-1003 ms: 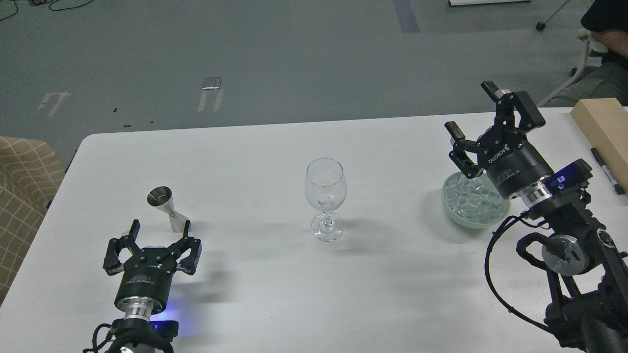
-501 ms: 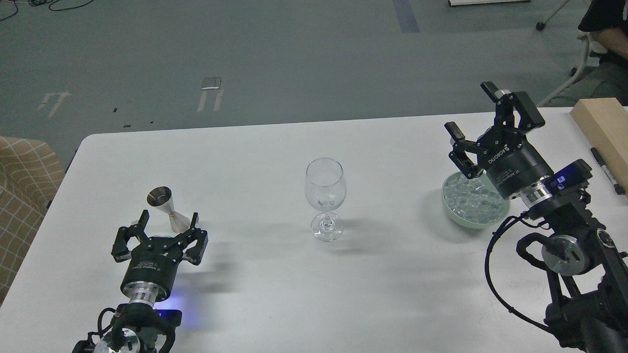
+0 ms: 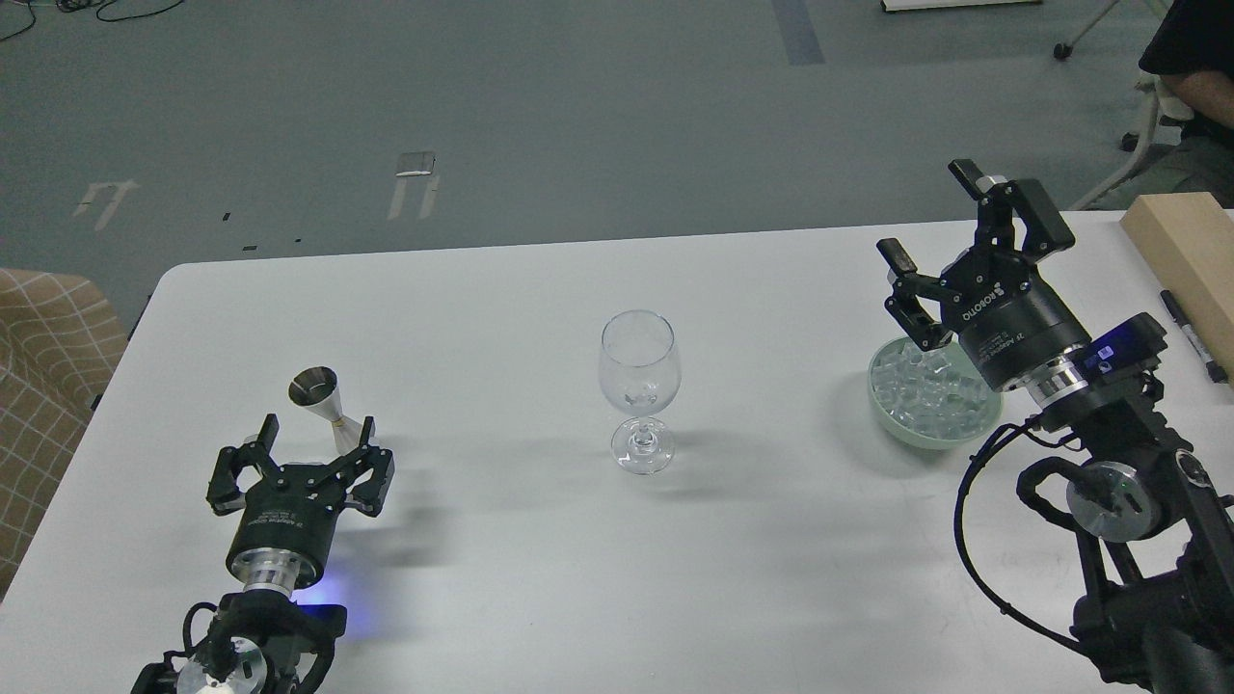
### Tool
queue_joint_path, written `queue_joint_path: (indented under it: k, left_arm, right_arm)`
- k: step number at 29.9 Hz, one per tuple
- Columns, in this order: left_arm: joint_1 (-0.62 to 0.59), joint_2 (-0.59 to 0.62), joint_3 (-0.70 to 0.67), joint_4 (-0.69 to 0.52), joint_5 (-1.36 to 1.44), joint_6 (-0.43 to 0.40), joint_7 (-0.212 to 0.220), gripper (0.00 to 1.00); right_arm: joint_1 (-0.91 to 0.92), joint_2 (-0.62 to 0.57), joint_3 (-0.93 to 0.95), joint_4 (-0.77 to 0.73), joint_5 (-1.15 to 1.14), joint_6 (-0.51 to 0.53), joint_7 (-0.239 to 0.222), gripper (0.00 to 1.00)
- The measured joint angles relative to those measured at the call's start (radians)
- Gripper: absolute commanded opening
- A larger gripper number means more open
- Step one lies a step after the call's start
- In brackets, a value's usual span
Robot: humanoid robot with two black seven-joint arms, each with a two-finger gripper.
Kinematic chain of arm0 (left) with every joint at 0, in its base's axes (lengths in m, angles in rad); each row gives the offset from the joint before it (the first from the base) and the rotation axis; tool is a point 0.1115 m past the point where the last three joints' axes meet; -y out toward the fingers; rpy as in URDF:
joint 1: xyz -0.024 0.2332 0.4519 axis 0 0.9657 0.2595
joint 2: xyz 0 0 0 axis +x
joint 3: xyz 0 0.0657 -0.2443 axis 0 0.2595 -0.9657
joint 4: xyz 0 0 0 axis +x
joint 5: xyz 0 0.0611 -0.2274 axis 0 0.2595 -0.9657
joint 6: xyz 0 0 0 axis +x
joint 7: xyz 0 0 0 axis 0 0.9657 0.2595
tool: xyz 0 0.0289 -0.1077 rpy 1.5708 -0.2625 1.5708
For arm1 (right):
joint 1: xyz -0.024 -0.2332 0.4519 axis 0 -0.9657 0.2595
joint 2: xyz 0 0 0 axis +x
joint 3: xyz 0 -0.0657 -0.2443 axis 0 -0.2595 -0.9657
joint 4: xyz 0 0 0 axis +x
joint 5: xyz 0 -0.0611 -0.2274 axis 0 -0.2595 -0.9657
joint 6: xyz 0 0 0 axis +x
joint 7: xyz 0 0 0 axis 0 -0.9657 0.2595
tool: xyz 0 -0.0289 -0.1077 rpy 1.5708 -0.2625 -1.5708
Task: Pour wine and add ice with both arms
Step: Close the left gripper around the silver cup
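**Both grippers spread, neither holding anything**

The left gripper (image 3: 313, 432) has its fingers apart and grips nothing. At its 12 o'clock, just beyond the fingertips, a small steel jigger (image 3: 326, 406) stands upright on the surface (image 3: 482, 308), its stem showing between the two fingers; whether a finger touches it cannot be told. The left arm (image 3: 260, 598) enters from the lower left edge, with a blue light glowing beside its wrist.

The right gripper (image 3: 933, 214) also has its fingers wide apart and empty, pointing toward 11 o'clock. Below it, at its 6 o'clock, a pale green bowl (image 3: 901, 422) sits on the surface, heaped with ice (image 3: 925, 395); the gripper's body overlaps the bowl's far right rim in this view. The right arm (image 3: 1118, 482) runs down to the lower right corner.

Between the two grippers, near the middle of the surface, a clear wine glass (image 3: 638, 371) stands upright, well apart from both.

At the right gripper's 3 o'clock lie a black marker (image 3: 1193, 335) and a wooden block (image 3: 1186, 246).
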Motion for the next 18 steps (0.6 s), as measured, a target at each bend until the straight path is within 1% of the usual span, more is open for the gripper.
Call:
queue_joint_path:
  k: [8,18]
  left_arm:
    - [-0.023,0.000,0.000,0.010,-0.001,0.003,0.002,0.98]
    - [-0.076,0.000,0.000,0.072,0.001,-0.003,0.016,0.99]
  right_arm:
    - [0.000,0.000,0.000,0.000,0.000,0.000,0.000,1.00]
    - [0.000,0.000,0.000,0.000,-0.001,0.000,0.000,1.00]
